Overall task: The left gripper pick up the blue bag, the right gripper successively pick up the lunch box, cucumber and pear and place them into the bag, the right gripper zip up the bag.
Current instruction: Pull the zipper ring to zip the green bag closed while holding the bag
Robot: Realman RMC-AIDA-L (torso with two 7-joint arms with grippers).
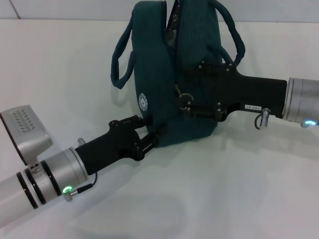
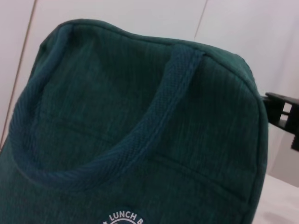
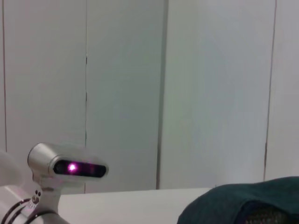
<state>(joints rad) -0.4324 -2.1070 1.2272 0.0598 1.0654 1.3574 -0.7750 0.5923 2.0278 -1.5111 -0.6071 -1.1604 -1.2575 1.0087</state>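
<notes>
The blue bag (image 1: 172, 74) stands upright mid-table, its zipper gaping at the top. Its zipper pull ring (image 1: 185, 97) hangs halfway down the seam. My left gripper (image 1: 148, 135) is closing on the bag's lower near corner, beside the round logo (image 1: 143, 102). My right gripper (image 1: 188, 105) reaches in from the right across the bag's face, right at the pull ring. The left wrist view is filled by the bag's side (image 2: 117, 116) and one handle (image 2: 154, 126). A bit of the bag's top (image 3: 247, 203) shows in the right wrist view. The lunch box, cucumber and pear are out of view.
The white table (image 1: 239, 189) spreads around the bag, with a pale panelled wall (image 3: 140, 84) behind. The bag's two handles (image 1: 119, 59) droop to either side. A silver camera head (image 3: 65, 167) with a lit lamp shows in the right wrist view.
</notes>
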